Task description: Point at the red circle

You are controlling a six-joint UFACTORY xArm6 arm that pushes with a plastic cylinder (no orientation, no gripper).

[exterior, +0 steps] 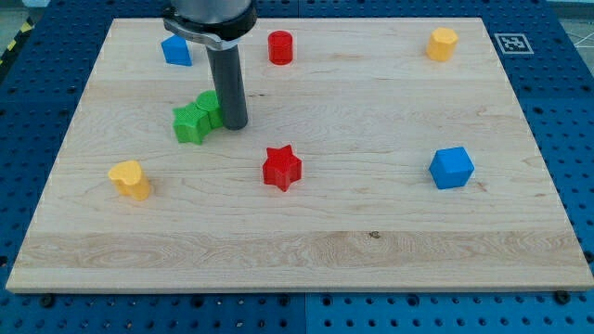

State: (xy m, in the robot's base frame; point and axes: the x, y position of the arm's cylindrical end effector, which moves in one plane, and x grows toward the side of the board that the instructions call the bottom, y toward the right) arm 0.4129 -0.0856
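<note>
red circle [280,46] apart from my tip [234,125], up and right of the green blocks [198,117].

A wooden board [371,232] is seen carrying two red blocks, two blue, two yellow and two green, the green pair touching.

So the arm comes in from the view's top, left of centre, and only its round black-and-silver end collar shows up there. From that a straight dark rod hangs dead vertical, and my tip [235,125] sits planted right down on the wooden bench.
</note>
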